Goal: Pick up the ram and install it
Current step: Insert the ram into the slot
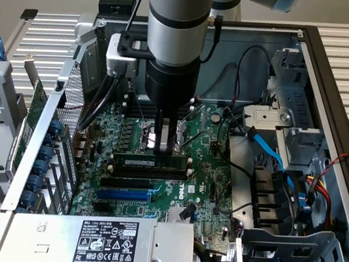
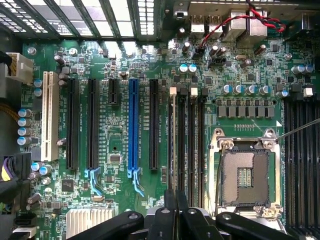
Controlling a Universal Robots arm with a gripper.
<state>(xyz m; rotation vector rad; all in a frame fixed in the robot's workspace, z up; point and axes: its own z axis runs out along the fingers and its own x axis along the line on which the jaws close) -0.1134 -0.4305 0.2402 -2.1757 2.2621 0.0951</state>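
Green ram (image 1: 152, 164) in slot (image 1: 114, 157), gripper (image 1: 164, 148) (fingers together) over its top edge.

My gripper (image 1: 165, 148) has clear passage above the motherboard's (image 1: 207, 176) middle; black cables (image 1: 240, 171) and power supply (image 1: 110, 244) crowd its edges.

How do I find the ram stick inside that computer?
Look inside the open computer case at the big green board. Just below the robot's closed pincer lie long slots. The ram is the thin stick standing on edge in one, and it alone has a pale label along its side; the slots beside it are bare black or blue.
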